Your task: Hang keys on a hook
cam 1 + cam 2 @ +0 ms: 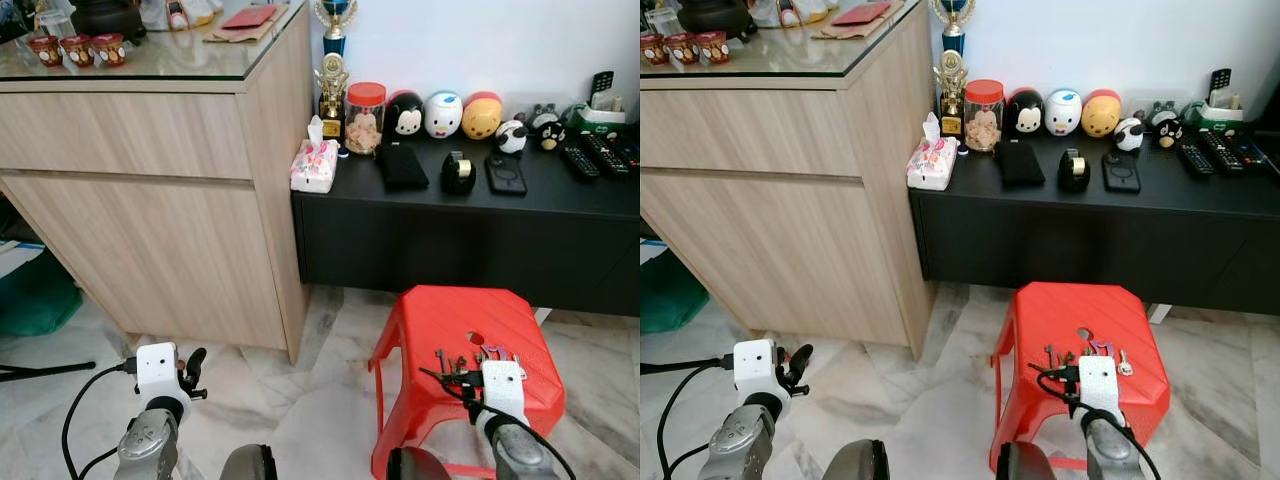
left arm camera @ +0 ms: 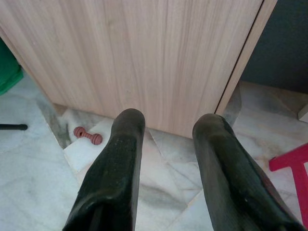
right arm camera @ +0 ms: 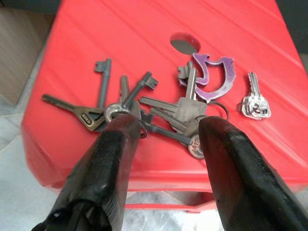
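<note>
A bunch of grey keys [image 3: 163, 113] lies on top of a red plastic stool [image 1: 440, 320], with a purple shield-shaped tag [image 3: 214, 77] and a small silver key [image 3: 253, 103] beside it. My right gripper [image 3: 169, 132] is open just over the bunch, one finger [image 3: 113, 159] on each side of it; from the head it sits over the near part of the stool [image 1: 448, 377]. My left gripper [image 2: 166, 125] is open and empty, held low [image 1: 193, 370] over the marble floor, pointing at the wooden cabinet [image 1: 150, 220].
A low black console [image 1: 480, 235] stands behind the stool, carrying plush toys, a jar, a trophy, a tissue pack and remote controls. A small red toy [image 2: 87, 135] lies on the floor by the cabinet's base. A green bag [image 1: 35, 295] sits at far left.
</note>
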Controlling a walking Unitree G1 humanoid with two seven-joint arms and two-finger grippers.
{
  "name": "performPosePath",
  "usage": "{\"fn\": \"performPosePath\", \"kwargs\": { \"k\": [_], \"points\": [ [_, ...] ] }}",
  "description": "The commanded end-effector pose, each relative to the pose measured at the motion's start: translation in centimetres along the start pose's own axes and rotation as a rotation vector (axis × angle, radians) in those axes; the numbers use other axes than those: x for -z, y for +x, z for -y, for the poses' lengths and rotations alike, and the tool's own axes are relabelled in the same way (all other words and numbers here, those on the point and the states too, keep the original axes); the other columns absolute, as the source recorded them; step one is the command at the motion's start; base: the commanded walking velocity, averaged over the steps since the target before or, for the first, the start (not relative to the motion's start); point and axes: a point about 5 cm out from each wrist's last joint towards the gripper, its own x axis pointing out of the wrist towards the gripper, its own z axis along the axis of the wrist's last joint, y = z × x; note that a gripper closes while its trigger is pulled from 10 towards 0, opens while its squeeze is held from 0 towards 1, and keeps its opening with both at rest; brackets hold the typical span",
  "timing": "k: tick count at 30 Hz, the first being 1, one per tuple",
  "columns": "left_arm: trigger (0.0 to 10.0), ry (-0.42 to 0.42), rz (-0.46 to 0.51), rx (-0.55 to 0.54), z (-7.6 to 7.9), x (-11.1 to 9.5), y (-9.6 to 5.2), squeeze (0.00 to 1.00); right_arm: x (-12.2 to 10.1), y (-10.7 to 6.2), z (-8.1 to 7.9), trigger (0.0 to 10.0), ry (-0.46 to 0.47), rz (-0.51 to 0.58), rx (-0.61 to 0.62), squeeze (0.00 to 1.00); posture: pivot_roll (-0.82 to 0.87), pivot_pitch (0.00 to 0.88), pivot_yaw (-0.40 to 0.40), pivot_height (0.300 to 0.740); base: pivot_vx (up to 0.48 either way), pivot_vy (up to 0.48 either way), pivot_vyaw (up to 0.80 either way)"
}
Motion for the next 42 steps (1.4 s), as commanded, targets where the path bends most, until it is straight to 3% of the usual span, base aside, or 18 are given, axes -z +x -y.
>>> {"fn": "performPosePath", "kwargs": {
  "k": [1, 9, 21, 42],
  "points": [
    [10.0, 0.02, -0.005, 0.003, -0.2, 0.1, 0.0, 0.0, -0.5, 0.3, 0.1, 10.0, 0.017, -0.009, -0.019, 0.0, -0.06, 0.0, 0.017, 0.616, 0.0, 0.0, 0.0],
    [10.0, 0.033, 0.0, 0.006, -0.5, -0.1, -0.1, 0.0, -1.0, 0.6, -0.6, 10.0, -0.018, -0.035, -0.105, 0.0, -0.04, 0.005, 0.026, 0.616, 0.0, 0.0, 0.0],
    [10.0, 0.074, -0.003, 0.013, -1.6, -0.1, -0.6, 0.0, -2.6, 1.2, 0.0, 10.0, -0.018, -0.039, -0.079, 0.0, -0.01, 0.033, 0.051, 0.616, 0.0, 0.0, 0.0],
    [10.0, 0.12, -0.011, 0.023, -2.7, 0.0, -1.4, 0.0, -1.8, 1.1, -0.3, 10.0, -0.009, -0.076, -0.101, 0.0, 0.02, 0.072, 0.081, 0.616, 0.0, 0.0, 0.0]
  ]
}}
